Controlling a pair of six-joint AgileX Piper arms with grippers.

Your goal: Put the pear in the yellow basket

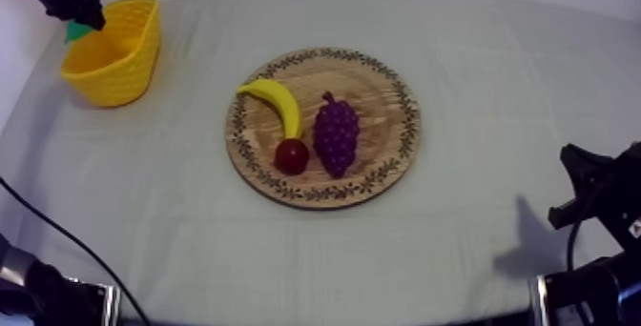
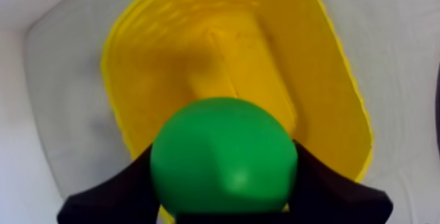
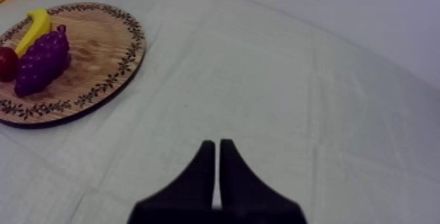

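One risk stands out. The pear (image 2: 222,148) is off the board and held in the left tool (image 2: 224,190), whose black fingers (image 2: 111,197) are clamped on either side of it, above the yellow basket (image 2: 327,69) at the far left corner of the surface (image 1: 477,244). In the top view it seems to hang over the basket's outer rim, but the left wrist view shows it over the hollow, so I judge that a release here should land it in the basket. The risk is that the basket, which looks light, gets nudged or tipped if the tool drops lower and catches the wall. Opening without going lower would likely avoid that. As for what holds what, the round wooden board (image 1: 386,87), the larger carrier, sits about mid-surface. It bears the bunch of grapes (image 1: 336,134) and the banana (image 1: 277,101), whose lower end touches the small red fruit (image 1: 292,155) lying just beside the grapes. The basket's floor, as far as it shows past the pear, has nothing on it. The right tool (image 3: 217,147) rests near the surface's near right corner, fingers pressed together on nothing, well apart from the board.
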